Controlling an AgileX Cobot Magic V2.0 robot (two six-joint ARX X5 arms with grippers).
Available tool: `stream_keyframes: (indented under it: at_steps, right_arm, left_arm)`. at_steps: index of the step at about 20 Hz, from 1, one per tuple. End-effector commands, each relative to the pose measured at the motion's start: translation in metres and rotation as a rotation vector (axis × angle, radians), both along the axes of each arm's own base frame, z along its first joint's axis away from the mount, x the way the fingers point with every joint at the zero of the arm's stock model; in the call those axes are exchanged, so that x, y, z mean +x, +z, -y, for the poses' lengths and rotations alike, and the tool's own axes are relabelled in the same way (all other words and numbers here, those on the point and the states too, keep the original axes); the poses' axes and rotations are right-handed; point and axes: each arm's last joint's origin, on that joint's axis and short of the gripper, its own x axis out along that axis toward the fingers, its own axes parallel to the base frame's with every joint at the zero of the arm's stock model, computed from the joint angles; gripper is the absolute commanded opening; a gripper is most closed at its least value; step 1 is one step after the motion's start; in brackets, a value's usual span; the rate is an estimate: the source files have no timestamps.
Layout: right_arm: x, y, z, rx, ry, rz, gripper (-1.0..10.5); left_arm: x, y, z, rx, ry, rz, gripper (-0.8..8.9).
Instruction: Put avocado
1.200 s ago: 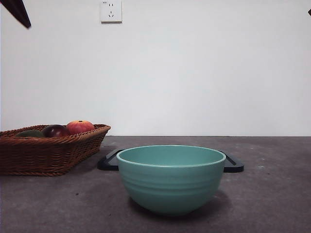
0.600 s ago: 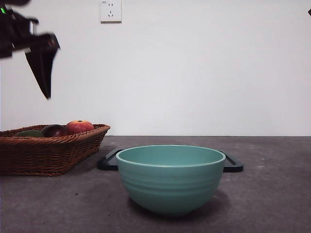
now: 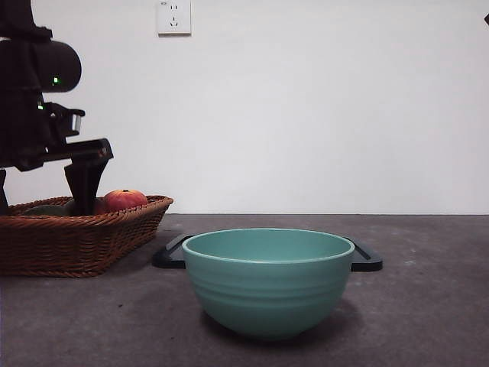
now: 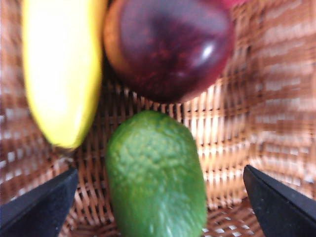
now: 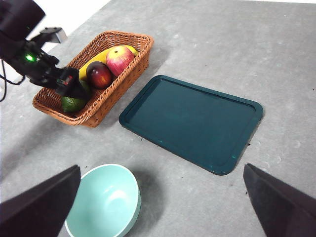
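Observation:
The avocado (image 4: 155, 173), dull green and oval, lies on the floor of the wicker basket (image 4: 276, 98). My left gripper (image 4: 160, 172) is open and straddles it, one black jaw on each side, neither touching it. In the front view the left gripper (image 3: 42, 200) has dipped into the basket (image 3: 76, 245) at the left, where only a sliver of the avocado (image 3: 47, 209) shows over the rim. From the right wrist view the avocado (image 5: 73, 103) sits at the basket's near end under the left arm. My right gripper (image 5: 160, 169) hangs open high above the table.
Beside the avocado in the basket lie a dark maroon fruit (image 4: 168, 44), a yellow banana (image 4: 59, 69) and a red-orange fruit (image 3: 124, 199). A teal bowl (image 3: 267, 283) stands in front at the centre, with a dark green tray (image 5: 192, 121) behind it.
The left arm has come down from the top left corner into the basket, its jaws now around the avocado. Bowl, tray and fruits have not moved.

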Motion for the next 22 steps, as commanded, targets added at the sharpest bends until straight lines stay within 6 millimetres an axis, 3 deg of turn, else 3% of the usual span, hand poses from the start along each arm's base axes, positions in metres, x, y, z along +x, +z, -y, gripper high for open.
stream_keyframes:
  at_steps: [1,6,10,14,19,22]
  right_arm:
    - [0.001,0.005,-0.001,0.004,0.008,0.019,5.5]
    - [0.000,0.005,-0.001,0.004,0.008,0.018,5.5]
    - [0.000,0.004,-0.001,0.003,0.008,0.017,5.5]
    - [0.000,0.004,-0.001,0.003,0.008,0.017,5.5]
    - [0.000,0.004,-0.001,0.002,0.007,0.012,5.5]
    - [0.000,0.003,-0.001,0.000,0.006,0.004,5.5]
  left_arm:
    - [0.009,-0.004,0.002,0.004,-0.009,0.005,6.14]
    - [0.011,-0.012,0.001,0.009,-0.007,-0.021,5.18]
    - [0.011,-0.013,0.001,0.009,-0.006,-0.026,2.43]
    - [0.010,-0.010,0.001,0.011,-0.006,-0.042,2.10]
    - [0.008,0.024,0.001,0.011,-0.009,-0.041,2.12]
    - [-0.009,0.054,0.004,-0.021,-0.028,0.017,2.12]
